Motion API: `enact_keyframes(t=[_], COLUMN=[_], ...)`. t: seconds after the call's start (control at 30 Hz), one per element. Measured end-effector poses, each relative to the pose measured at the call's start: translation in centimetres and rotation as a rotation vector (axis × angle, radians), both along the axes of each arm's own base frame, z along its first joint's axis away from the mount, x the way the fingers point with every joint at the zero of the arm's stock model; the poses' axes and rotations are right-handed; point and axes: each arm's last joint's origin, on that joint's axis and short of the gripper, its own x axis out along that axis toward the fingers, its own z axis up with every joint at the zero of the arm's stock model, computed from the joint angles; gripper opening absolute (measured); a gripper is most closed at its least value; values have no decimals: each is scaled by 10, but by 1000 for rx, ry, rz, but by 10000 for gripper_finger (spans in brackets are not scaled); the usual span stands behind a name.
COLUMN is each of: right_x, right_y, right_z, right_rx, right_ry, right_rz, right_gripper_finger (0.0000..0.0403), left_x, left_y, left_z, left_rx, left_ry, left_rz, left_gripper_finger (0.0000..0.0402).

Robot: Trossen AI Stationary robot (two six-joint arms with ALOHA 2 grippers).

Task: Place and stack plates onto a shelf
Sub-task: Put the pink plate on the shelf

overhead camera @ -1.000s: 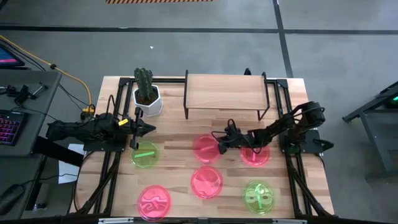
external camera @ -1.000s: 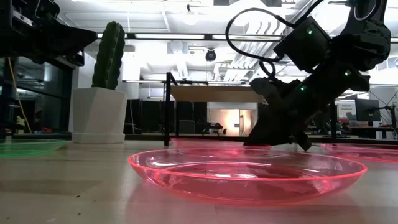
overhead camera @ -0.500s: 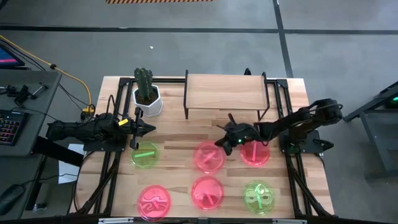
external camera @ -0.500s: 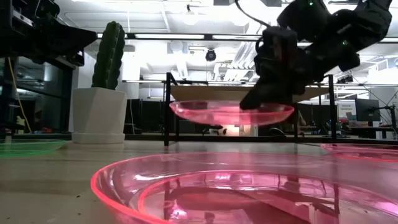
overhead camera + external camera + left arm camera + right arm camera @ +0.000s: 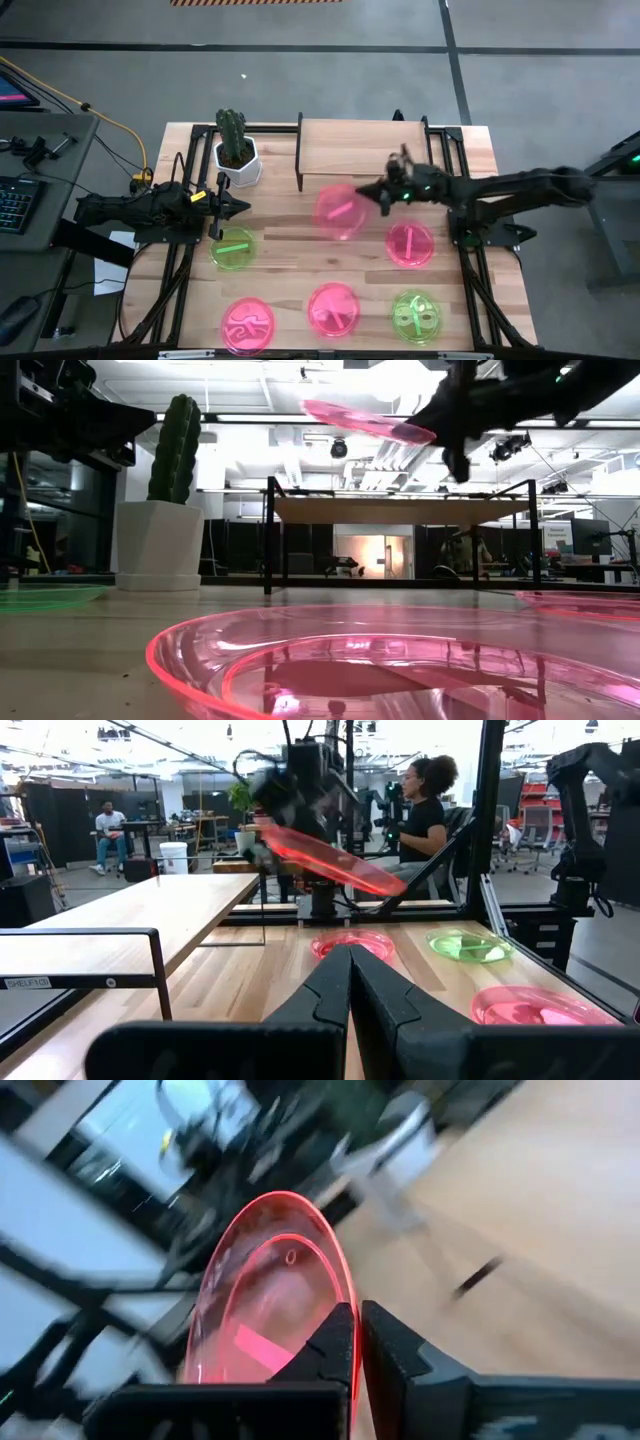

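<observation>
Pink plate (image 5: 339, 210), pinched at its rim by your right gripper (image 5: 385, 194), hangs tilted in the air just in front of the shelf (image 5: 361, 146), above its board in the low view. It looks light, thin, stiff and slick, so an edge grip will likely let it swing. Other plates lie on the table (image 5: 280, 280): pink ones (image 5: 410, 244) (image 5: 333, 308) (image 5: 247, 324), green ones (image 5: 233, 249) (image 5: 414, 315). Your left gripper (image 5: 236, 207) waits clenched and empty beside the cactus pot (image 5: 238, 162). Mind the shelf's black legs.
</observation>
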Motion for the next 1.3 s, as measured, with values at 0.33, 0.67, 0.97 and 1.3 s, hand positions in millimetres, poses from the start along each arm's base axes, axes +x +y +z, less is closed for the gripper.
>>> enact_keyframes(t=[0.33,0.67,0.97,1.3], right_x=[-80,-106,-101,-95], right_y=[-16,-29,-45,-54], right_z=[33,25,14,5], right_rx=[-130,-168,-165,-148], right_ry=[7,149,260,338], right_rz=[-557,-867,-947,-939], right_gripper_finger=[0,0,0,0], left_x=[0,0,0,0], left_y=[0,0,0,0], left_z=[0,0,0,0], left_rx=[0,0,0,0], left_ry=[-1,-1,-1,-1], left_rz=[0,0,0,0], left_gripper_finger=[0,0,0,0])
